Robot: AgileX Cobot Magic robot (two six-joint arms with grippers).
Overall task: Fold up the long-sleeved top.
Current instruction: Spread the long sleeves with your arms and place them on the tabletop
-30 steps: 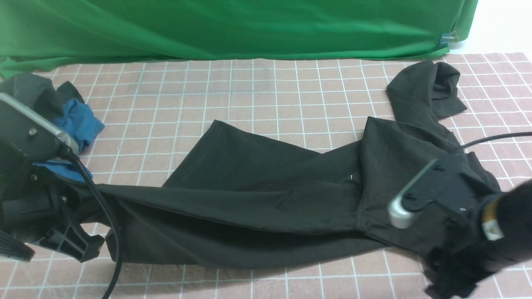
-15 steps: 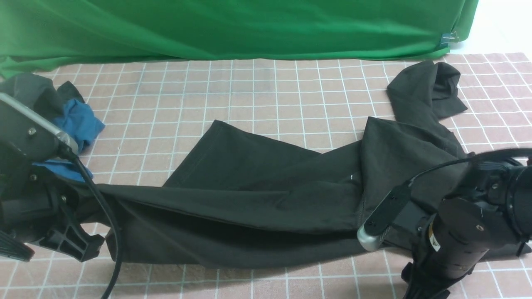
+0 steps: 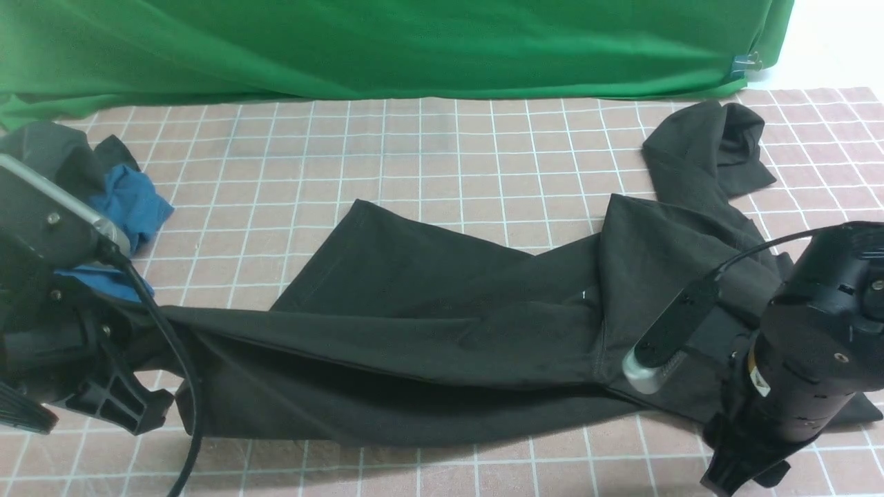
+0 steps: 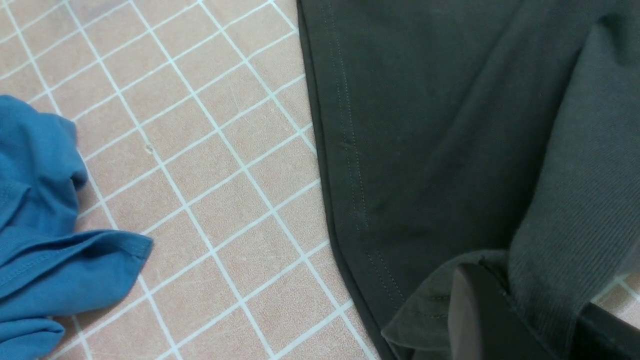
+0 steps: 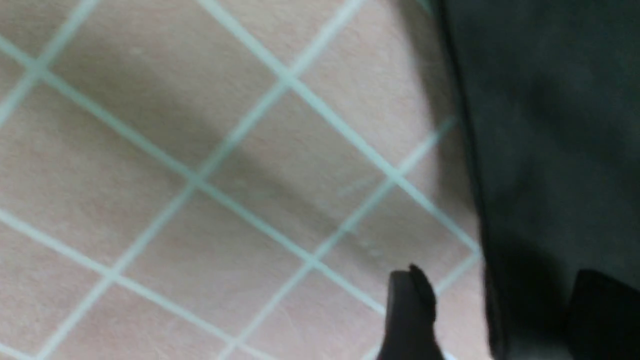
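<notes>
Hem of long-sleeved top (image 3: 428, 324) clenched in left gripper (image 4: 530, 317); right gripper (image 5: 500, 315) released, jaws straddling top's near edge.

Long-sleeved top (image 3: 442, 331): centre to right of frame, on table cover (image 3: 414, 152).
Garment pile (image 3: 131, 200): left edge of frame, left of the top, not touching it.
Backdrop (image 3: 387, 41): upper frame, behind table cover.
</notes>
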